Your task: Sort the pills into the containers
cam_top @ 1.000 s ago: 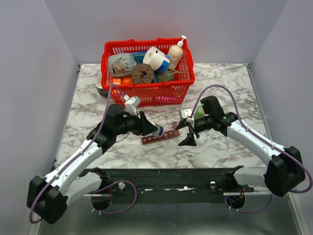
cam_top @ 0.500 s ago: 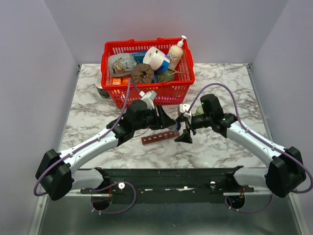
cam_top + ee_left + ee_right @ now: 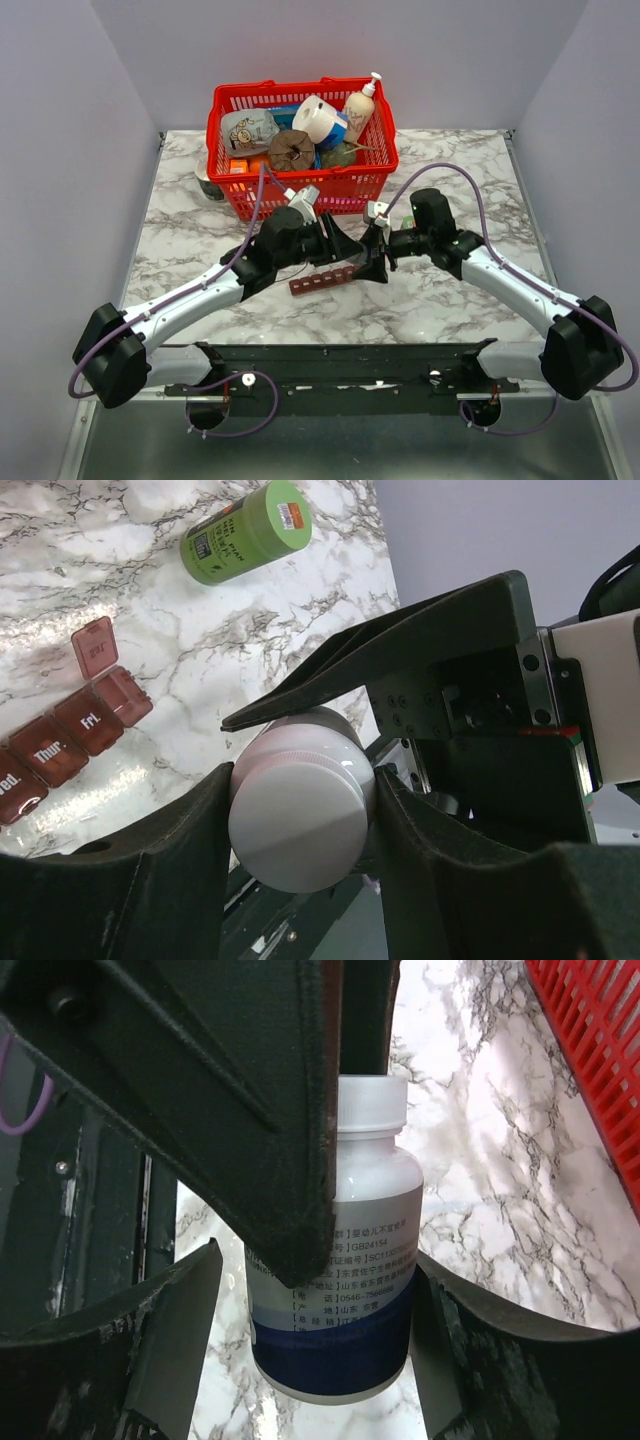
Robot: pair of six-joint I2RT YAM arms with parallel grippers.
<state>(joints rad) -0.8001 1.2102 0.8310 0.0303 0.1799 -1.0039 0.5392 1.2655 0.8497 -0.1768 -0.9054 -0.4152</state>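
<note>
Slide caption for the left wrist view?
Left gripper holds a white-capped bottle; dark-red pill organizer lies beyond.

The top camera hangs high on the near side of the white pill bottle [image 3: 298, 815] [image 3: 345, 1260], far off, tilted down over the whole marble desk [image 3: 450, 300]. Both wrist cameras sit right against that shared bottle: the left faces its cap, the right its labelled side.

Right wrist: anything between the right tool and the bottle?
Nothing visible. The bottle sits between the open fingers of the right tool. The left tool grips the bottle near its cap end, and one finger overlaps only its upper left.
</note>
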